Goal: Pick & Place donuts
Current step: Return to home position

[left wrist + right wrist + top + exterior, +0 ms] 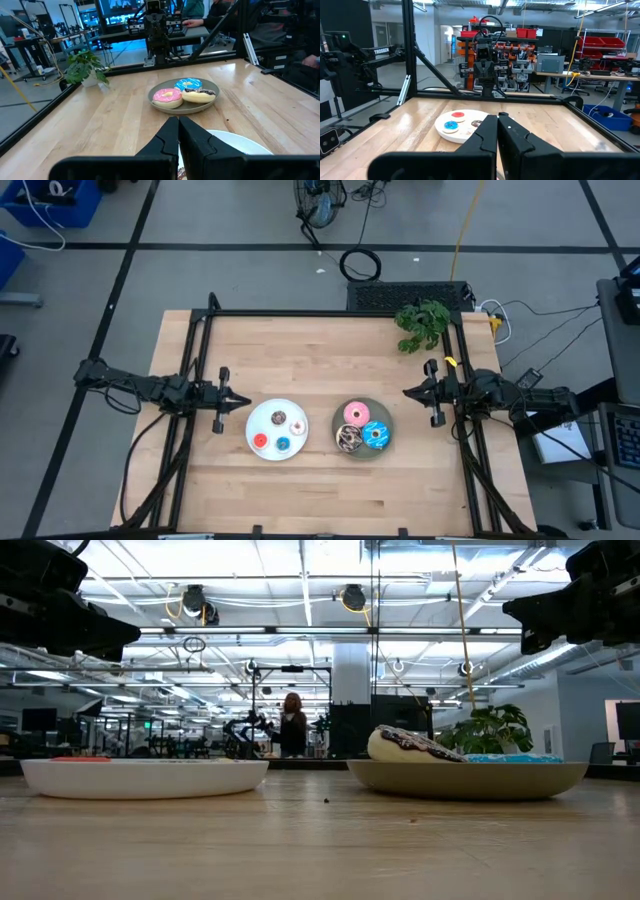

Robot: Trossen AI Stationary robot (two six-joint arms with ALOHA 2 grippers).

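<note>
Seen from above, the sorting looks finished, and the layout shows the rule behind it. The white plate [252,420] sits at about 9 o'clock from the centre of the table [300,350] and carries only the tiny rings. The small brown donut [278,418] lies at 12 o'clock on it, the small white donut [297,426] near 3, the small blue donut [283,445] near 5 and the small red donut [260,442] near 7. They lie spread apart, not stacked, probably because each was set down on its own.

Just beside it, at 3 o'clock from the centre, the grey plate [380,410] holds the three bigger ones. The pink donut [354,414] is at 11 o'clock, the large blue donut [376,434] at 4 and the brown-sprinkled donut [349,441] at 8. These three crowd together and touch, since they nearly fill the dish.

No donut lies on the bare wood, so neither arm has anything left to fetch. The left gripper [240,401] hangs at 10 o'clock off the white plate's rim, fingers pressed together on nothing. The right gripper [409,392] mirrors it at 2 o'clock off the grey plate, likewise clenched and empty. Both point inward, level and raised above the plates, which reads as a resting pose. A potted plant [423,323] stands at the far right edge, well apart from the work.
</note>
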